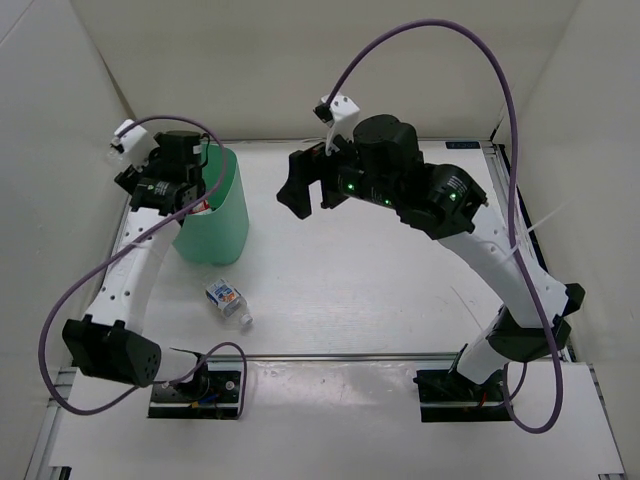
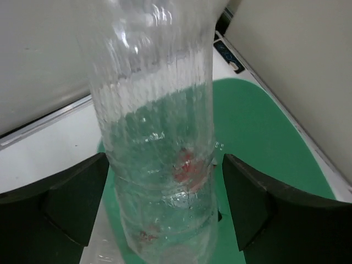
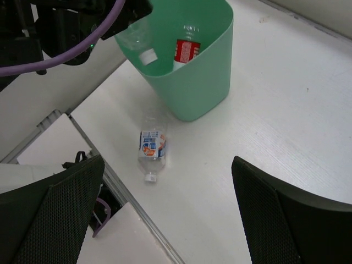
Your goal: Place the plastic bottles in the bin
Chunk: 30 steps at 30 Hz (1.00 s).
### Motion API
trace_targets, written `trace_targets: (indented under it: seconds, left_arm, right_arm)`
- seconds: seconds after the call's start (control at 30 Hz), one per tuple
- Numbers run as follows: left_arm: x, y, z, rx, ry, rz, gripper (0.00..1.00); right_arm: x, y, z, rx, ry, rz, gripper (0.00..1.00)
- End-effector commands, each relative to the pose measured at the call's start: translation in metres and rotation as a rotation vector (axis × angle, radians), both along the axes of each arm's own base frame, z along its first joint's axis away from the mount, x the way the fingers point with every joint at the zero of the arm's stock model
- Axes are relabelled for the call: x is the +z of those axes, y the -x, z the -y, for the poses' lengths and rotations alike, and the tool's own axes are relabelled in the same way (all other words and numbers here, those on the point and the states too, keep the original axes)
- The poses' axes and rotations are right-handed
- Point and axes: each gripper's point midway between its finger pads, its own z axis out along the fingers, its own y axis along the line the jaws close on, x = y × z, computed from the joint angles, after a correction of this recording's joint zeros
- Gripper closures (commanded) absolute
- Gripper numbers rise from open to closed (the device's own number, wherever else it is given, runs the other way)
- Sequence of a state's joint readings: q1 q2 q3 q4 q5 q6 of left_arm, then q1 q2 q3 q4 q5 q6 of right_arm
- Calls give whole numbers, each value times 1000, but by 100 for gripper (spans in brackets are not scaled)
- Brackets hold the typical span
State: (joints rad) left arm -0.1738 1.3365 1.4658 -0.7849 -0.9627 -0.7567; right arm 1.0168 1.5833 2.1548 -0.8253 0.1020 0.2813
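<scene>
On white tabletop [image 1: 400, 290], mint bin [image 1: 215, 225], white walls [image 1: 300, 60]

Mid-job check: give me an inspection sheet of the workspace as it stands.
Surface: white table, no spills seen.
Job's things: bin upright at left; red-labelled bottle inside it; clear bottle dropping into its opening; blue-labelled bottle lying on the table beside the bin.
Clutter: nothing seen.
Grippers: left gripper releasing the clear bottle; right gripper open and empty above mid-table.
Cables: purple cables loop off each arm, away from the bottles.
Surroundings: white walls around the table.
</scene>
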Motion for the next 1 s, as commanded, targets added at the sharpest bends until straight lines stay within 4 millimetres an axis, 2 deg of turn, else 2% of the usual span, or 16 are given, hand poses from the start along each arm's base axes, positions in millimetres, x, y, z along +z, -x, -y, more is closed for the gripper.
trace_targets:
  seconds: [0.0,0.1,0.23,0.27,0.3,0.33,0.37,0.4,0.43,0.5,0.57,0.6,0.63,0.73,0.77,0.97]
  left_arm:
    - [43,6,2,20,-91,88,0]
    - [66,15,3,10,-123,114,0]
    - [111,53,-11,5,-174,158,0]
    - [114,60,-10,-26,-183,155,0]
    - [109,58,5,-155,-146,157,0]
    - [87,59,17,-256,-122,121,0]
    - [92,80,29,-356,-54,203,0]
    - [79,85,56,-507,31,223,0]
    - [54,102,64,-553,102,241,0]
    - [27,115,84,-593,282,288,0]
    - [-20,134,118,-739,443,265,0]
    - [-14,132,118,-745,441,289,0]
    - [-43,135,137,-822,500,233,0]
    - [-77,146,154,-883,591,184,0]
    - [-104,148,156,-880,608,132,0]
    - [-177,154,149,-822,605,-30,0]
  right_arm:
    - [0,3,4,-7,-11,3,0]
    - [5,5,14,-40,-29,-2,0]
    - [1,7,21,-53,-21,-13,0]
    - [-5,5,21,-63,-7,-17,0]
    - [-5,5,21,-63,-7,-17,0]
    - [-9,5,20,-63,1,-22,0]
    - [-9,5,20,-63,1,-22,0]
    - [-9,3,21,-74,2,-19,0]
    - [-9,3,21,-74,2,-19,0]
    - [-13,3,18,-62,16,-18,0]
    - [-9,3,15,-53,7,-16,0]
    - [-9,4,15,-39,11,-11,0]
    - [-9,4,15,-39,11,-11,0]
    - [-15,6,11,-17,30,-19,0]
    - [-17,5,8,-3,37,-14,0]
    - [-21,7,7,10,58,-21,0]
